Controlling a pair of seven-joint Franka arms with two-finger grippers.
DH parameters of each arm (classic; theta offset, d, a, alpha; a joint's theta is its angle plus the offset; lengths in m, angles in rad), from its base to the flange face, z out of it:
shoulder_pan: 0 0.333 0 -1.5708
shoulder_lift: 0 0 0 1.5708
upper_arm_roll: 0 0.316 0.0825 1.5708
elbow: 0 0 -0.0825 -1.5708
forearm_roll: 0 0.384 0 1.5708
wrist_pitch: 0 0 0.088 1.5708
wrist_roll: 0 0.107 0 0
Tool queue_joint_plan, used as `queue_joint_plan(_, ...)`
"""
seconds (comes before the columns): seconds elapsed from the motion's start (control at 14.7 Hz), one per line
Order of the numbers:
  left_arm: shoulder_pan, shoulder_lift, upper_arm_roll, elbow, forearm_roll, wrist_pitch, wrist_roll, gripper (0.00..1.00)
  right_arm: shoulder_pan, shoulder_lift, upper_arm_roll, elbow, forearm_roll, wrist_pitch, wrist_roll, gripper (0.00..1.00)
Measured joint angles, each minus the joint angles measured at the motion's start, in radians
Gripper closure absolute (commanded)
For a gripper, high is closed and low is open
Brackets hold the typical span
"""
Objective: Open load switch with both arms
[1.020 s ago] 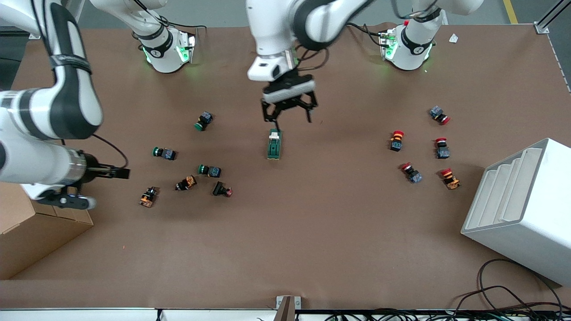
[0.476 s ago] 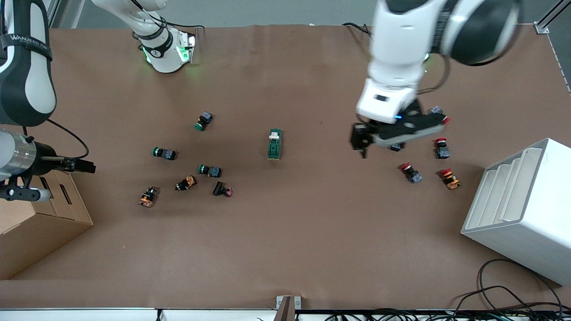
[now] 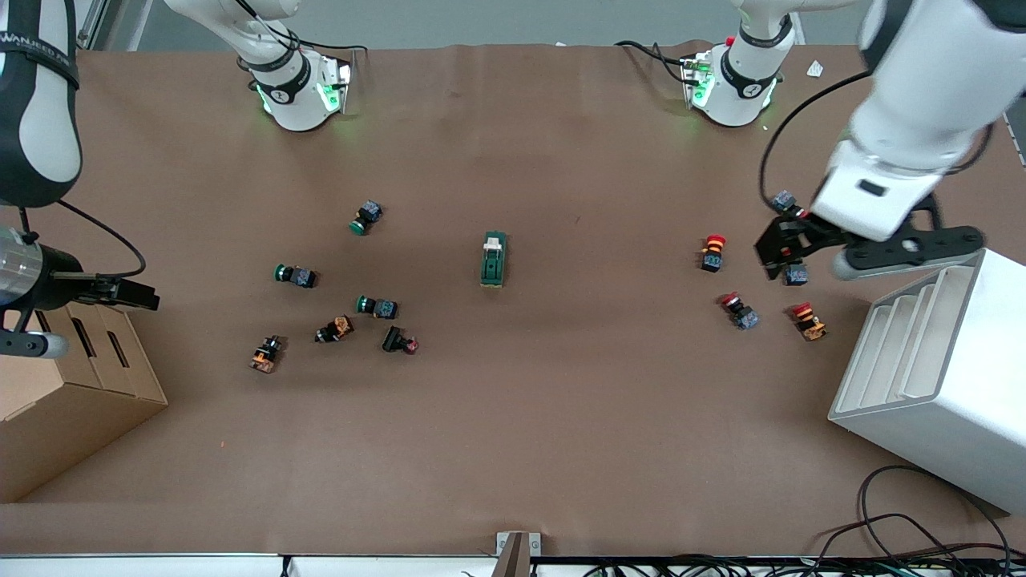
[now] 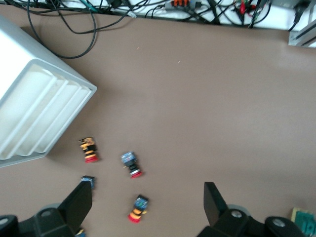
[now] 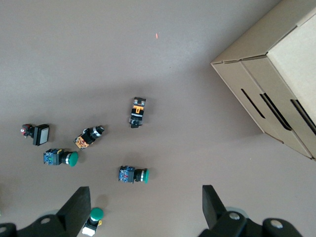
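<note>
One load switch (image 3: pixel 493 259) lies on the tabletop (image 3: pixel 513 449) midway between the two arm bases. Its long axis runs toward the front camera, with the white toggle at the end nearer the bases. Five red-capped push buttons (image 3: pixel 712 252) are grouped toward the left arm's end. The left pincer (image 3: pixel 776 250) is spread open over them. The right pincer (image 3: pixel 128 293) hangs beside the cardboard box (image 3: pixel 72 401), fingers apart, holding nothing.

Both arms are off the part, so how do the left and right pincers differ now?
The left pincer hangs over the red-capped buttons; the right pincer is above the cardboard box. Both are open and empty, away from the load switch.
</note>
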Motion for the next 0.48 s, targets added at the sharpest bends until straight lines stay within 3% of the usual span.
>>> queue_joint_plan(0.48,-0.001,-0.115,0.163,-0.091,-0.149,-0.059,0.237,0.00,0.013,-0.001,0.009,0.079,0.001,-0.144,0.000,0.00)
